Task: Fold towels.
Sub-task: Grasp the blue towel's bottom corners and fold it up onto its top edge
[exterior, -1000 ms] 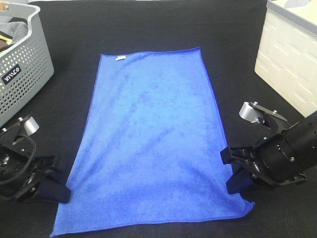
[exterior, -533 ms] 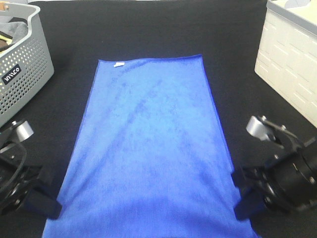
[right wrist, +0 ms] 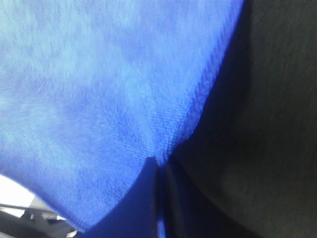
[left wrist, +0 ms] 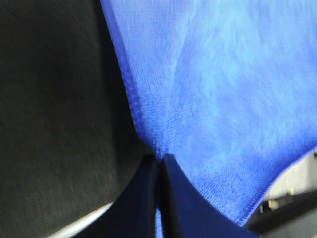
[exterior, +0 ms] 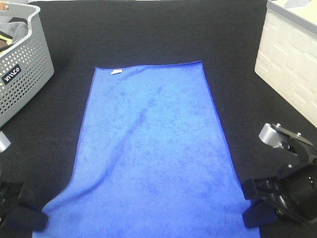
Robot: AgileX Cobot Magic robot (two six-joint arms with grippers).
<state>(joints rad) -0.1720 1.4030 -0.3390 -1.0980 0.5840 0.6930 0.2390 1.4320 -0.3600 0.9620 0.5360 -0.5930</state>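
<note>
A blue towel [exterior: 151,153] lies flat and lengthwise on the black table, with a small white tag [exterior: 116,72] at its far left corner. My left gripper [exterior: 30,221] is shut on the towel's near left edge; the left wrist view shows the cloth [left wrist: 208,99] pinched between the jaws [left wrist: 159,159]. My right gripper [exterior: 255,206] is shut on the near right edge; the right wrist view shows the cloth [right wrist: 109,84] pinched the same way [right wrist: 157,161]. The towel's near end runs off the bottom of the high view.
A grey perforated basket [exterior: 22,64] holding cloths stands at the far left. A white crate [exterior: 290,54] stands at the far right. Black tabletop [exterior: 148,29] lies beyond the towel's far edge.
Both grippers have pulled back toward the near edge, dragging the towel with them. Its far edge has slid nearer and the near end has left the view.
</note>
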